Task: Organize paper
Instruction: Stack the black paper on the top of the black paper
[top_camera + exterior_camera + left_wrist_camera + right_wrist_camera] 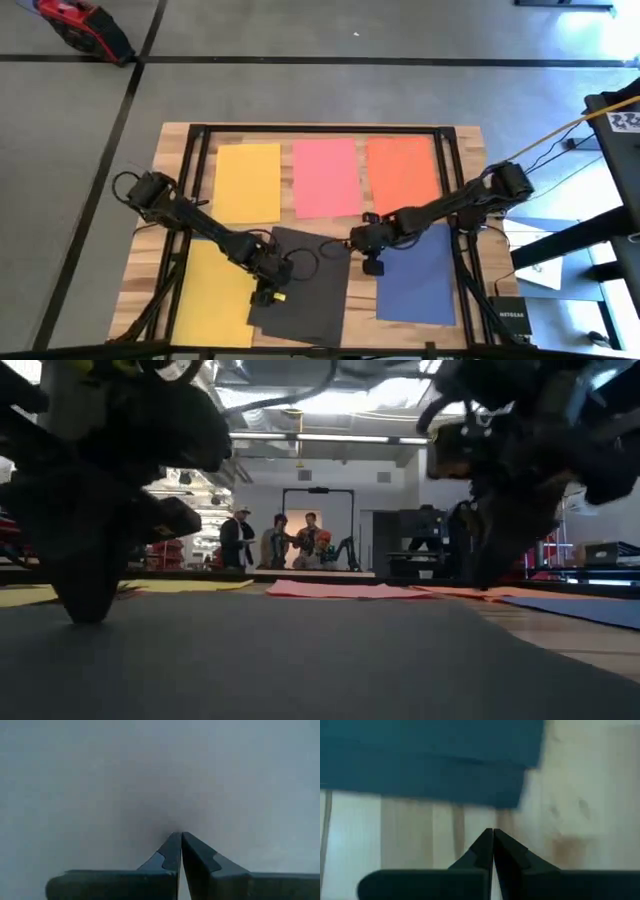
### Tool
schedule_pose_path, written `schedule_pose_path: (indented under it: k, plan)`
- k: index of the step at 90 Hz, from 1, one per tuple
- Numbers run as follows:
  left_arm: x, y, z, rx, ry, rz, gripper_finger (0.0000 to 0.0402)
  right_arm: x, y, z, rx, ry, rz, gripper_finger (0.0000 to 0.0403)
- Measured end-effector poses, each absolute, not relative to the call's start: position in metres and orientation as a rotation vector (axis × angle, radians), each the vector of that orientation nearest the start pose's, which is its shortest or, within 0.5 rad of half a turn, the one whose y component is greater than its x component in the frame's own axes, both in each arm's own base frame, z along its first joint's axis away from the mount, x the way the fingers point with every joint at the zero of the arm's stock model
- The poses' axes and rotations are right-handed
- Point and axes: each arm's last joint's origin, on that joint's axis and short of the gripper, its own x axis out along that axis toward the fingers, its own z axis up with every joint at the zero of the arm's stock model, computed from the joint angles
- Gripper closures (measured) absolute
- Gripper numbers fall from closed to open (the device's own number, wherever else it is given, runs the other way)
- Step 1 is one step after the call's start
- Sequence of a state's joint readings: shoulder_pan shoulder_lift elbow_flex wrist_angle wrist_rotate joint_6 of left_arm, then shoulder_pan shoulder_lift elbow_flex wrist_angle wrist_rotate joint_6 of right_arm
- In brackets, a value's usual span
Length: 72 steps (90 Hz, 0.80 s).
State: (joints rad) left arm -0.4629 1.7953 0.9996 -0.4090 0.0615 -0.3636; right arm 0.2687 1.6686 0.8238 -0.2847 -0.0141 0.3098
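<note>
Left tool: clenched, empty, pressing on black sheet.
Right tool: clenched, empty, beside blue sheet.
Paper: light, limp, slippery; likely best slid, gripped at overhanging edge.

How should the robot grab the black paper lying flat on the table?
Probably by a corner or edge, coming from above. The black paper lies flat on the table, so fingers cannot get round its middle. The left gripper, shut, is over it already, so its nearby left edge suits best.

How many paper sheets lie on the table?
6: yellow, pink and orange along the far row; yellow, black and dark blue nearer. Stacked sheets could hide more.
</note>
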Motion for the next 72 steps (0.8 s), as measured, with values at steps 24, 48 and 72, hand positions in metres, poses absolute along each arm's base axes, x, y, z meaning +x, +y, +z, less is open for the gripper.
schedule_pose_path:
  k: [24, 48, 72]
  plan:
    - [0.3, -0.15, 0.135, -0.087, 1.197, -0.254, 0.0401, 0.291, 0.082, 0.121, 0.163, 1.166, 0.119, 0.0403]
    - [0.308, -0.14, 0.135, -0.09, 1.164, -0.242, 0.0401, 0.287, 0.08, 0.126, 0.153, 1.175, 0.104, 0.0403]
    - [0.313, -0.131, 0.135, -0.085, 1.145, -0.234, 0.0402, 0.267, 0.073, 0.153, 0.124, 1.206, 0.031, 0.0403]
